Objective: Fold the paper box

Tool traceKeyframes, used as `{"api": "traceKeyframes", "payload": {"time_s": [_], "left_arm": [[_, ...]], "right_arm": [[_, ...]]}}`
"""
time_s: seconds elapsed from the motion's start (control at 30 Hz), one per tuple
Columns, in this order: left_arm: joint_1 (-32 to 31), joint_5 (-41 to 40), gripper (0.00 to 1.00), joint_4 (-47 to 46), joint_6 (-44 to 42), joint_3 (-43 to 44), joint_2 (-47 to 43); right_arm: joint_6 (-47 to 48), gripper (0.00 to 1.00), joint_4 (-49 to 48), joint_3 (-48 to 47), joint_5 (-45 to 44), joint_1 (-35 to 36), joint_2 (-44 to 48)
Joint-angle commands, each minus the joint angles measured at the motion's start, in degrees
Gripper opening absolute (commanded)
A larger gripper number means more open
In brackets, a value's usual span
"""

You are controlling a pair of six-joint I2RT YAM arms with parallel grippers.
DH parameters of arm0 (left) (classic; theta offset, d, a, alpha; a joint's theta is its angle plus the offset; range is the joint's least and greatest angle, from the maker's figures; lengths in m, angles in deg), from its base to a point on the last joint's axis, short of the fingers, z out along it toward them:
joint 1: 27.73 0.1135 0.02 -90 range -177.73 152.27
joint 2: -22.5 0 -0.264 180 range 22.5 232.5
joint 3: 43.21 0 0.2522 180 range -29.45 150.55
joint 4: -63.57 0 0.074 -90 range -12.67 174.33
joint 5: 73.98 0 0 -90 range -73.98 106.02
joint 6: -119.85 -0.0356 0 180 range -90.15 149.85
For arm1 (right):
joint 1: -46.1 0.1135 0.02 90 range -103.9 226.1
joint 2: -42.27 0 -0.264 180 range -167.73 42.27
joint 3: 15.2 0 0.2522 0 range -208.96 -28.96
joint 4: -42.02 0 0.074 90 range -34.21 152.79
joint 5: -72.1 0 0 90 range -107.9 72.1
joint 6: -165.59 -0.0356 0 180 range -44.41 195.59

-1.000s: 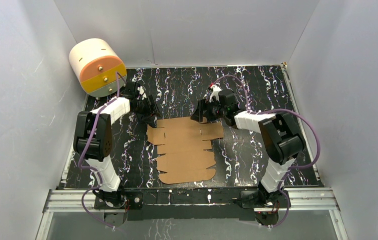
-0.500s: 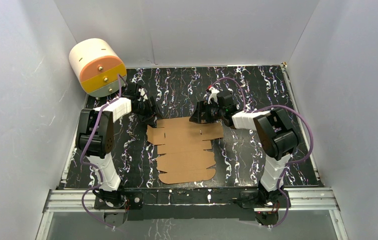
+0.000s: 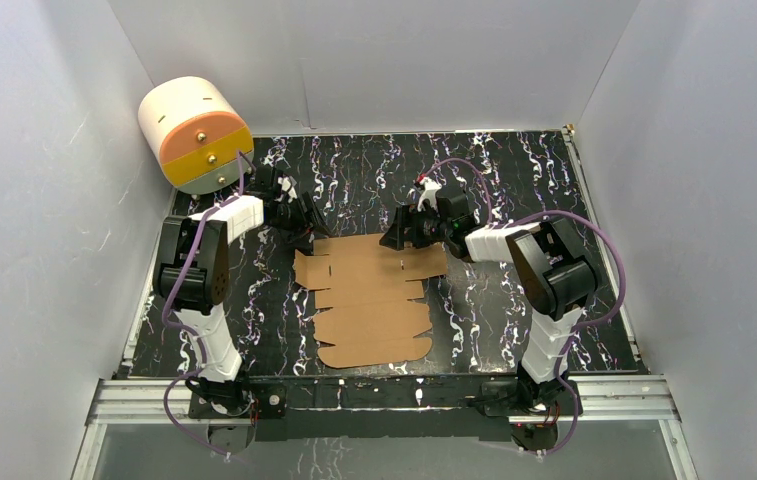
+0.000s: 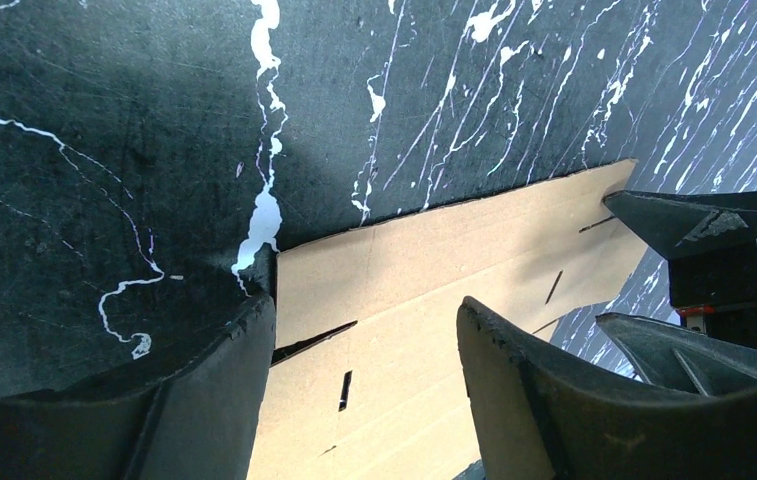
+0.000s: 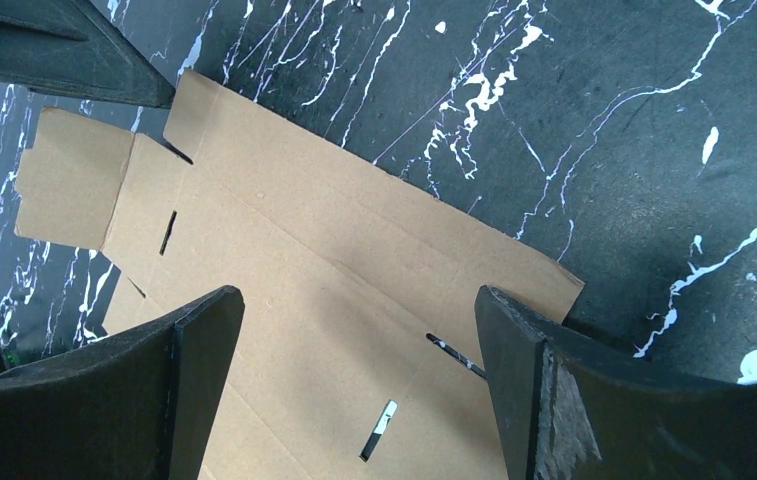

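Note:
The paper box [image 3: 369, 297] is a flat brown die-cut cardboard sheet with slits and flaps, lying on the black marbled table [image 3: 524, 180]. My left gripper [image 3: 312, 237] hovers over its far left corner, jaws apart with only cardboard [image 4: 424, 290] showing between them. Over the far right part of the sheet [image 5: 314, 260] my right gripper [image 3: 395, 237] stands open wide, nothing between its fingers. Neither gripper holds the sheet. In the left wrist view the other arm's fingers [image 4: 694, 215] show at the right edge.
A cream, orange and yellow cylindrical drawer unit [image 3: 195, 135] stands at the far left corner, just behind my left arm. White walls enclose the table on three sides. An aluminium rail [image 3: 374, 395] runs along the near edge by the arm bases.
Both grippers have shifted slightly along the far edge of the sheet, the right one a little further onto it. The cardboard has not moved.

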State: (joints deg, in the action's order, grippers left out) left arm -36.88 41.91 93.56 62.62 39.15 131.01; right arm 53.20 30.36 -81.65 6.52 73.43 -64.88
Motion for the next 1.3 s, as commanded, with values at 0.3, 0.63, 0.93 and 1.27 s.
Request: {"api": "traceKeyframes", "payload": {"time_s": [0.3,0.63,0.93,1.27], "left_arm": [[0.0,5.7,0.62,-1.0,3.2,-0.4,-4.8],[-2.5,7.3,0.6,-2.3,5.5,0.3,-7.0],[-5.3,6.3,0.59,-2.6,5.9,2.4,-3.8],[-6.4,2.1,0.59,-1.9,4.8,1.8,-2.4]], "right_arm": [[0.0,0.95,-1.3,2.0,-0.1,-0.2,0.2],[0.0,0.95,-1.3,2.4,-0.2,-0.2,0.5],[-0.1,0.95,-1.3,2.5,-0.2,-0.2,0.8],[0.0,0.95,-0.2,1.9,-0.2,-0.2,1.7]]}}
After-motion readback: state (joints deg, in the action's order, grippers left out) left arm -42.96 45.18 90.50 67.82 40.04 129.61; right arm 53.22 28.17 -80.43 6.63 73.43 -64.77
